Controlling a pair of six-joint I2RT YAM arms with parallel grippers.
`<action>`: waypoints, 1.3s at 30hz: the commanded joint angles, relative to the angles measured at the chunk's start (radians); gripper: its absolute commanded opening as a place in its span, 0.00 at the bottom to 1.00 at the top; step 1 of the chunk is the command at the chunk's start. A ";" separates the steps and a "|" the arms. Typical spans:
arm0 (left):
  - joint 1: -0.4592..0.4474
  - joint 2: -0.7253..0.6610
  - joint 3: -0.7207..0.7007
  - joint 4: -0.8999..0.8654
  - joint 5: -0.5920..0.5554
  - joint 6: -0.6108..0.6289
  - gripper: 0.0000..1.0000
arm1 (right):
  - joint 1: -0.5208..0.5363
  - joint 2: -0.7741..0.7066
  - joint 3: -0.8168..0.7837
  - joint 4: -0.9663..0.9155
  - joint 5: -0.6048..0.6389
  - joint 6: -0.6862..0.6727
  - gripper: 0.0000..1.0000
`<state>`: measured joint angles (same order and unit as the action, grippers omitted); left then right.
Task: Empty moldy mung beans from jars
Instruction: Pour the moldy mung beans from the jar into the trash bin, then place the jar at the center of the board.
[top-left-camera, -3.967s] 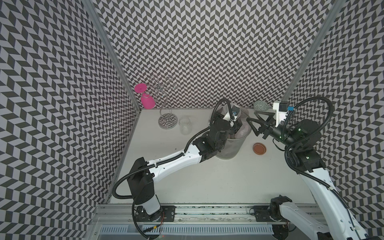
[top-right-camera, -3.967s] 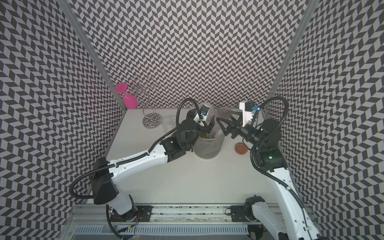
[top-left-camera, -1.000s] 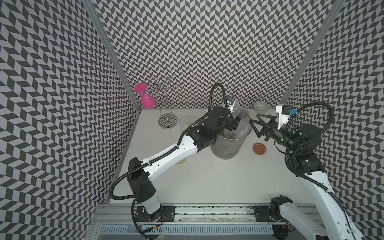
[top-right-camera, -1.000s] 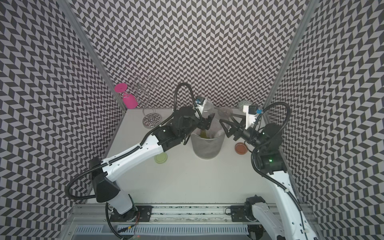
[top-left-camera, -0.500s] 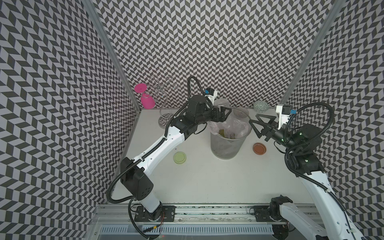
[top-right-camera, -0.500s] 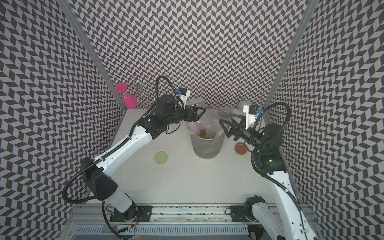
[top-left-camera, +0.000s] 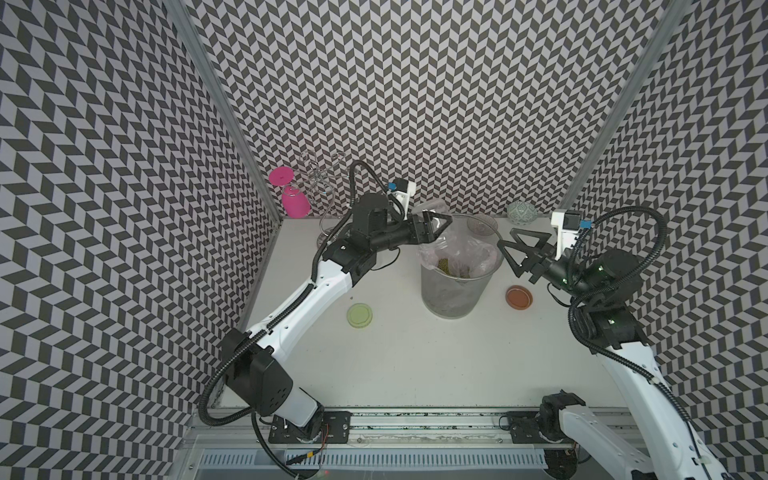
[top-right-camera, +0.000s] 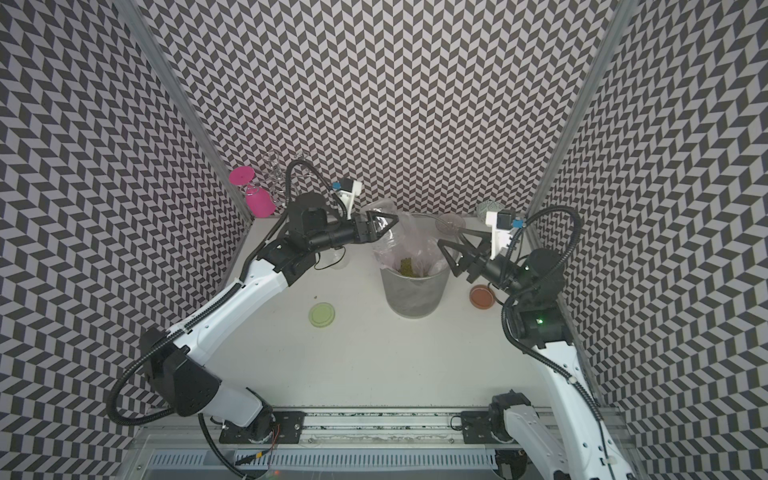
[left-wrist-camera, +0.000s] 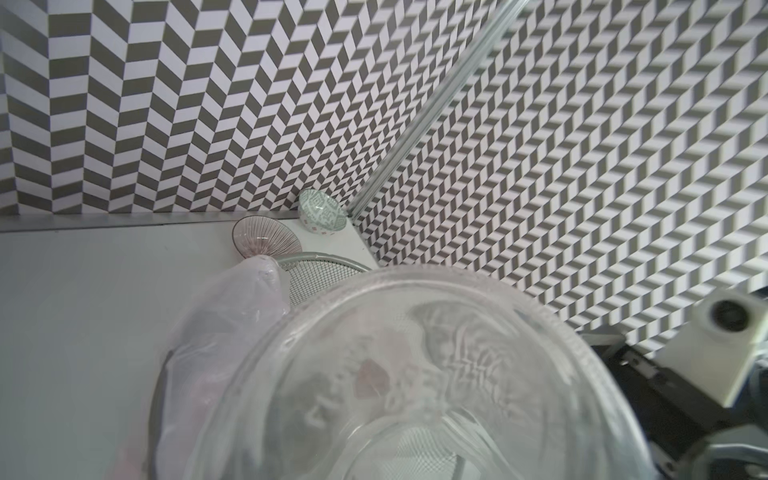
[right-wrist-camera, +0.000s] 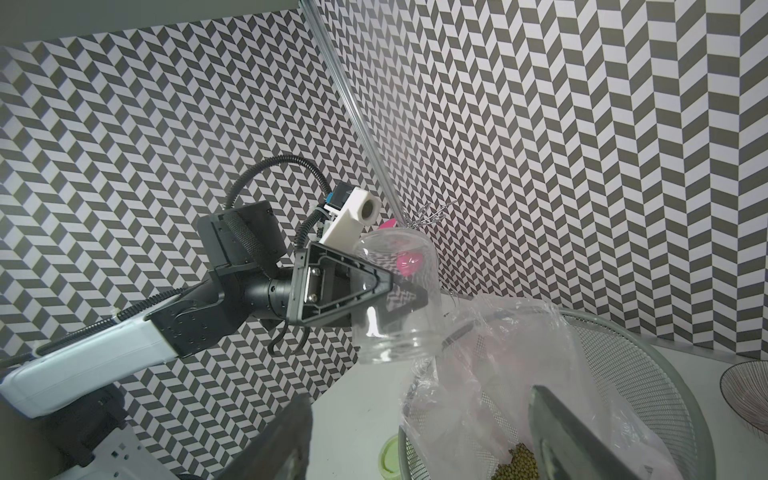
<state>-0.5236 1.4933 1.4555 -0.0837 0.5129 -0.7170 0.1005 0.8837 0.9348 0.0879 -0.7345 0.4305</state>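
My left gripper (top-left-camera: 439, 222) (top-right-camera: 384, 222) is shut on a clear glass jar (right-wrist-camera: 395, 291), held mouth-down and looking empty, just above the back left rim of the grey mesh bin (top-left-camera: 453, 299) (top-right-camera: 413, 299). The jar (left-wrist-camera: 415, 374) fills the lower middle of the left wrist view. Mung beans (top-left-camera: 451, 266) (top-right-camera: 409, 266) (right-wrist-camera: 517, 461) lie in the bin's plastic liner. My right gripper (top-left-camera: 515, 253) (top-right-camera: 455, 253) (right-wrist-camera: 419, 440) hangs open and empty at the bin's right rim. Under my left forearm part of another clear jar (top-right-camera: 338, 261) shows.
A pale green lid (top-left-camera: 360, 316) (top-right-camera: 322, 314) lies left of the bin, an orange-brown lid (top-left-camera: 519, 297) (top-right-camera: 483, 297) right of it. Behind the bin sit a ribbed glass bowl (left-wrist-camera: 266, 241) and a patterned bowl (left-wrist-camera: 322, 212). A pink goblet (top-left-camera: 291, 199) hangs in the back left corner.
My left arm has turned its gripper with the jar and shifted its forearm left, uncovering the green lid. The right arm has stayed where it was.
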 joint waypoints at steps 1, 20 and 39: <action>0.080 -0.090 -0.063 0.284 0.148 -0.256 0.55 | -0.007 0.002 -0.011 0.071 -0.022 0.022 0.80; 0.382 -0.329 -0.685 0.500 0.139 -0.561 0.54 | 0.352 0.066 0.017 -0.026 0.000 -0.035 0.79; 0.462 -0.364 -0.846 0.671 0.214 -0.745 0.54 | 0.771 0.629 0.174 0.246 0.217 0.080 0.75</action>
<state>-0.0834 1.1313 0.6395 0.4332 0.6800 -1.3758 0.8719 1.4944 1.0630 0.2493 -0.5701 0.4984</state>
